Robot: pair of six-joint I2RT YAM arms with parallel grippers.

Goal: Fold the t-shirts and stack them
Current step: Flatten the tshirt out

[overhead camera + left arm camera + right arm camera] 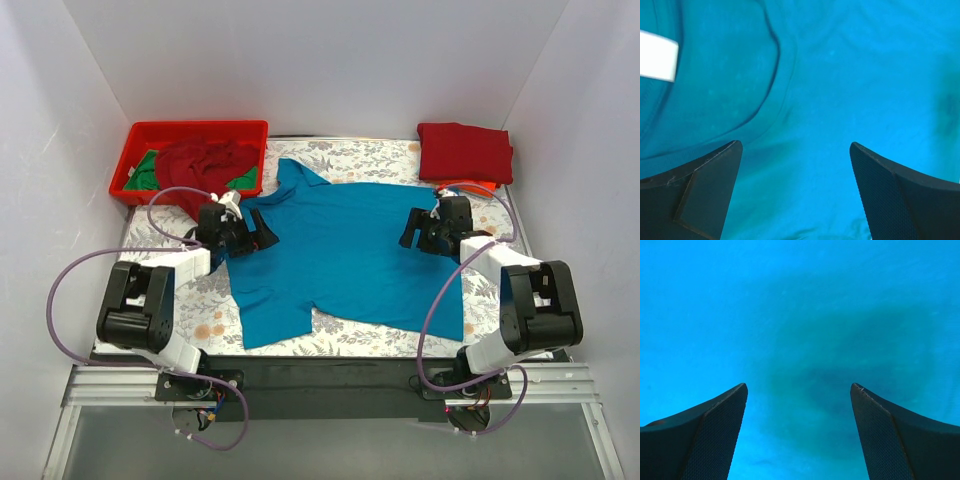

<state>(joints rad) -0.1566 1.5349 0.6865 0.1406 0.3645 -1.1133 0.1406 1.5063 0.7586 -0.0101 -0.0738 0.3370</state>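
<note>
— Well, where's the blue t-shirt (350,255)?
— Spread flat on the table (205,295). Left gripper (250,238) and right gripper (420,232) hang over its two sides, jaws wide apart, gripping nothing.

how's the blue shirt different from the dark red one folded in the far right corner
The blue shirt lies spread open across the middle of the table; the dark red shirt is folded into a compact rectangle. The blue shirt covers far more of the table than the dark red shirt. Both open grippers, left and right, are over the blue shirt; neither is at the dark red shirt. Both are plain, single-coloured cloth.
</note>
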